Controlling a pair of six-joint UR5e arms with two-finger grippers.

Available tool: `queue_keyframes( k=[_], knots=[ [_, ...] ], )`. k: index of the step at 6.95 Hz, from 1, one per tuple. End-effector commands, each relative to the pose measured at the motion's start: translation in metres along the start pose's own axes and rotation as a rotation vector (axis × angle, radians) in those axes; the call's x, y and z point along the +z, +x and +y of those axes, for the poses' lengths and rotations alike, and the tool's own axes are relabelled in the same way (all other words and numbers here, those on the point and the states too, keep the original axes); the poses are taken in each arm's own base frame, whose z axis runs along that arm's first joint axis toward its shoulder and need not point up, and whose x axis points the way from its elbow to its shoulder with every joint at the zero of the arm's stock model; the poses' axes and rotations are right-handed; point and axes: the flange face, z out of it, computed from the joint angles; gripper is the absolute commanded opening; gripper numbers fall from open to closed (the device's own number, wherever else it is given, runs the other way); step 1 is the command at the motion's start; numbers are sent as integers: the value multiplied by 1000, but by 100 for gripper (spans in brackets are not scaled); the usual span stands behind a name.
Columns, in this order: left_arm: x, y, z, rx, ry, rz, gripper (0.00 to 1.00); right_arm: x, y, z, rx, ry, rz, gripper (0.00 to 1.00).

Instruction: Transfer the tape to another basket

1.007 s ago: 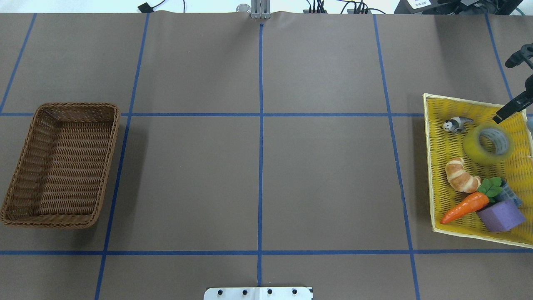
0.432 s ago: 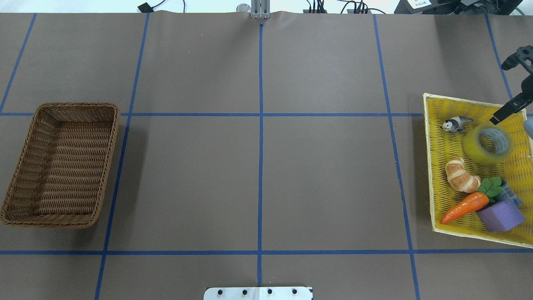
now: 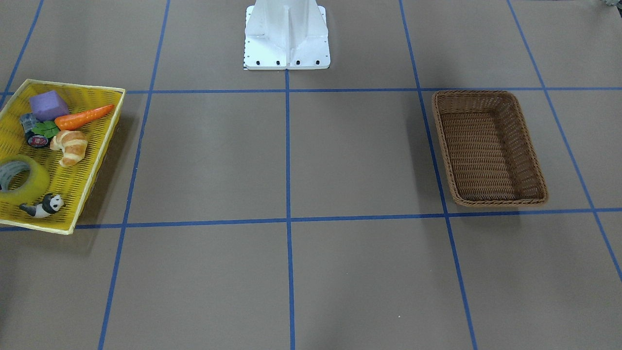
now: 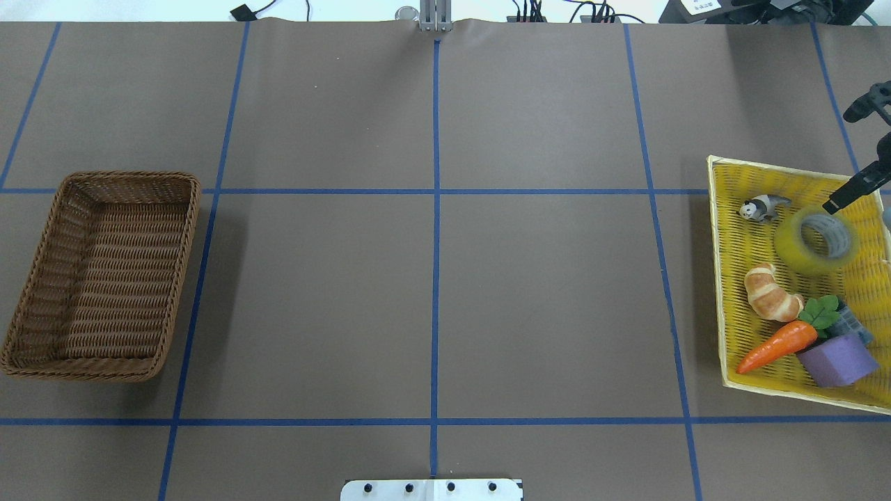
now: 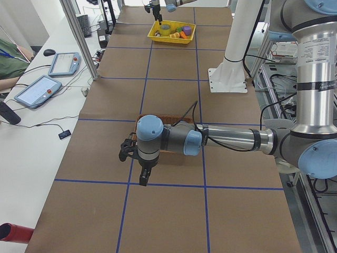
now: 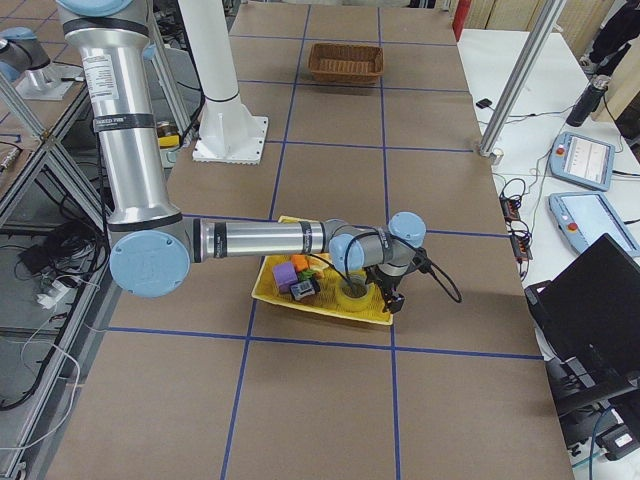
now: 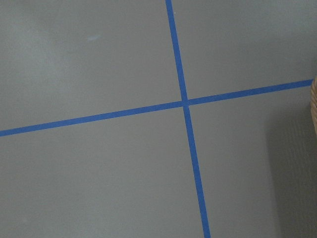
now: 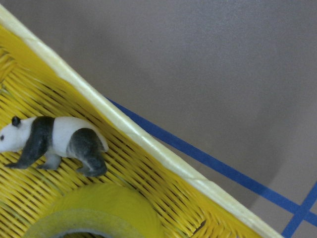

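The tape (image 4: 814, 240), a wide translucent yellow roll with a grey core, lies flat in the yellow mesh tray (image 4: 717, 278) at the table's right; it also shows in the front view (image 3: 19, 180) and at the bottom of the right wrist view (image 8: 94, 213). The brown wicker basket (image 4: 104, 278) stands empty at the far left. My right gripper (image 4: 832, 203) hangs just beyond the tape's far right edge; only one dark finger shows, so I cannot tell if it is open. My left gripper (image 5: 143, 179) hovers beside the basket; I cannot tell its state.
The tray also holds a panda figure (image 4: 762, 207), a croissant (image 4: 771, 293), a carrot (image 4: 776, 346), a purple block (image 4: 835, 358) and a small dark roll (image 3: 37, 140). The robot's white base (image 3: 286, 34) stands mid-table on my side. Blue tape lines grid the brown table.
The right gripper's visible finger has shifted only slightly over the tray's far right corner. The tape and the other objects have not moved.
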Motion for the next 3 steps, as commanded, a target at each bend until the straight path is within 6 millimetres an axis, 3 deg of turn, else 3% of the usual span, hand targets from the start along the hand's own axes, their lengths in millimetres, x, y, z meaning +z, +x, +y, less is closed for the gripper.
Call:
queue_keyframes(
  k=[1, 3],
  knots=[
    [-1, 1, 0, -3, 1, 0, 98, 6, 0, 12, 2, -8, -6, 100],
    [-3, 2, -4, -1, 7, 0, 98, 25, -8, 17, -13, -41, -11, 100]
  ],
)
